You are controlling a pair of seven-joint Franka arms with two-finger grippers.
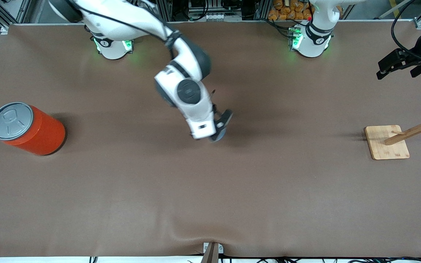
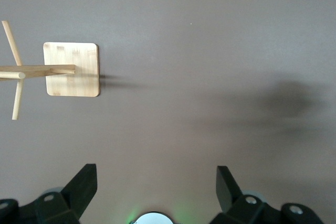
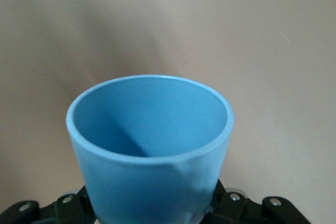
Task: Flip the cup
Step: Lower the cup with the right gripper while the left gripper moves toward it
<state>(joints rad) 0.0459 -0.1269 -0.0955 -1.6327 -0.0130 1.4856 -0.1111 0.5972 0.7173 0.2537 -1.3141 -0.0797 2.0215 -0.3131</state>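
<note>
The light-blue cup point(image 3: 152, 145) fills the right wrist view, its darker blue inside facing the camera and its mouth pointing up in the picture. My right gripper point(image 1: 222, 127) is shut on the cup's lower part, with black finger mounts showing on both sides of it, and holds it over the middle of the brown table. In the front view the hand hides the cup. My left gripper point(image 1: 389, 67) waits open and empty over the left arm's end of the table; its fingers point(image 2: 84, 182) stand wide apart.
A large orange can with a grey lid point(image 1: 27, 128) stands at the right arm's end. A wooden peg rack on a square base point(image 1: 387, 142) stands at the left arm's end, also seen in the left wrist view point(image 2: 72, 69).
</note>
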